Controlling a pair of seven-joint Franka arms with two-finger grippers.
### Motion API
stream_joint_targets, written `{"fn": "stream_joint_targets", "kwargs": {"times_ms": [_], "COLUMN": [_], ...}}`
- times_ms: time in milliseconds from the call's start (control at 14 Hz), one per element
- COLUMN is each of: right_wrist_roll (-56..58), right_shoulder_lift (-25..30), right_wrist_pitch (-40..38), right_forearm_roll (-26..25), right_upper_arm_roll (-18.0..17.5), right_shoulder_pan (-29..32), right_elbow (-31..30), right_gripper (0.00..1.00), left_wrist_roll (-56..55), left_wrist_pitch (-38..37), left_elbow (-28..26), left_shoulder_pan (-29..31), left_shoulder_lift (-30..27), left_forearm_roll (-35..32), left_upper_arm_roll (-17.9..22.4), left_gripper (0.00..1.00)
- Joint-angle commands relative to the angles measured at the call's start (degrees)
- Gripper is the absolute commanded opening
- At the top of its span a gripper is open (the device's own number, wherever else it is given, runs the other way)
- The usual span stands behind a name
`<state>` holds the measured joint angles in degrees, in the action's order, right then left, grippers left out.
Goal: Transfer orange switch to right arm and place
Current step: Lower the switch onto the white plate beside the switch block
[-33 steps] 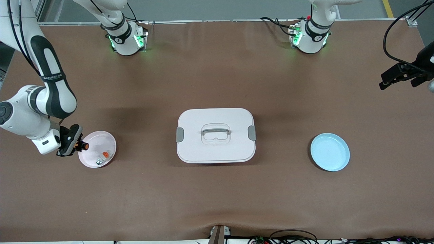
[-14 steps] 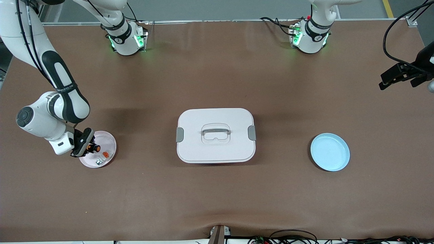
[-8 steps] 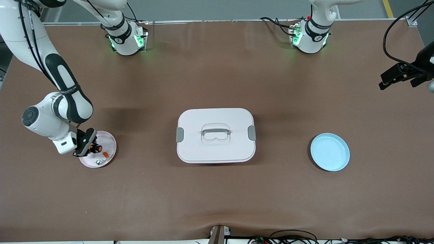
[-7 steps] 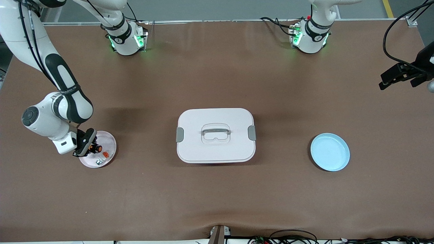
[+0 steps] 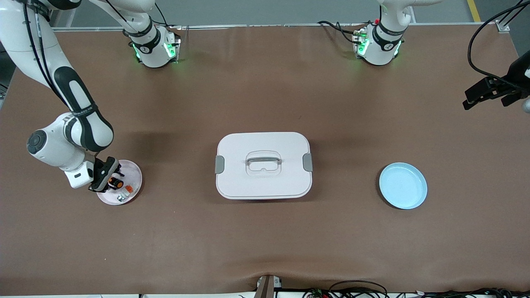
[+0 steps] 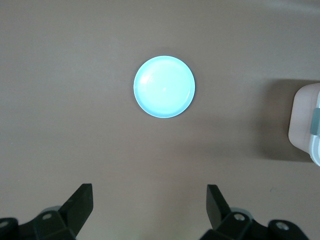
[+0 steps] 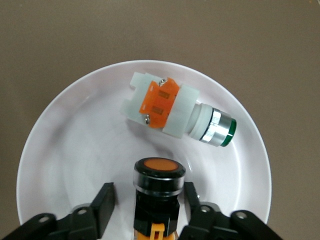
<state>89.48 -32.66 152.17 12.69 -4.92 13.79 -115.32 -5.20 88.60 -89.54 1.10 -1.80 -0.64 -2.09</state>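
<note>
Nearest the front camera, cables (image 5: 356, 289) are trailing along the brown table (image 5: 265, 244) edge. Toward the right arm's end, the right gripper (image 5: 108, 177) is standing released around the orange switch (image 7: 159, 186) resting on the white plate (image 7: 60, 150), beside a white-and-grey piece (image 7: 175, 111). Centrally a lidded box (image 5: 263, 165) is sitting, the blue plate (image 5: 403, 185) toward the left arm's end, where the left gripper (image 6: 150, 212) is waiting open above the table.

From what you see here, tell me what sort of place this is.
Likely a robotics lab bench: two white arms bolted along a brown-matted table, loose cables at its edge, and small test props like the orange switch.
</note>
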Motion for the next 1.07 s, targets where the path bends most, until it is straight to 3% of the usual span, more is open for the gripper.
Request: {"fn": "stream_joint_targets", "kwargs": {"times_ms": [0, 570, 998], "right_wrist_roll": [1.23, 0.97, -2.37], "right_shoulder_lift": [-0.12, 0.58, 4.18], "right_wrist_pitch": [0.23, -3.19, -15.84], "right_forearm_roll": [1.46, 1.46, 1.11], "right_upper_arm_roll": [-0.70, -0.70, -0.62], "right_shoulder_pan": [0.45, 0.45, -0.69], "right_elbow": [-0.17, 0.62, 6.06], "right_gripper": [1.00, 1.00, 1.00], "left_wrist_roll": [0.45, 0.36, 0.28], "left_wrist_pitch": [-0.45, -0.36, -0.27], "left_elbow": [-0.20, -0.03, -0.02], "left_shoulder_pan": [0.66, 0.66, 0.66], "left_shoulder_lift": [-0.57, -0.39, -0.39], "left_forearm_roll": [0.55, 0.55, 0.64], "left_upper_arm_roll": [-0.46, -0.46, -0.46], "left_gripper": [1.00, 1.00, 1.00]}}
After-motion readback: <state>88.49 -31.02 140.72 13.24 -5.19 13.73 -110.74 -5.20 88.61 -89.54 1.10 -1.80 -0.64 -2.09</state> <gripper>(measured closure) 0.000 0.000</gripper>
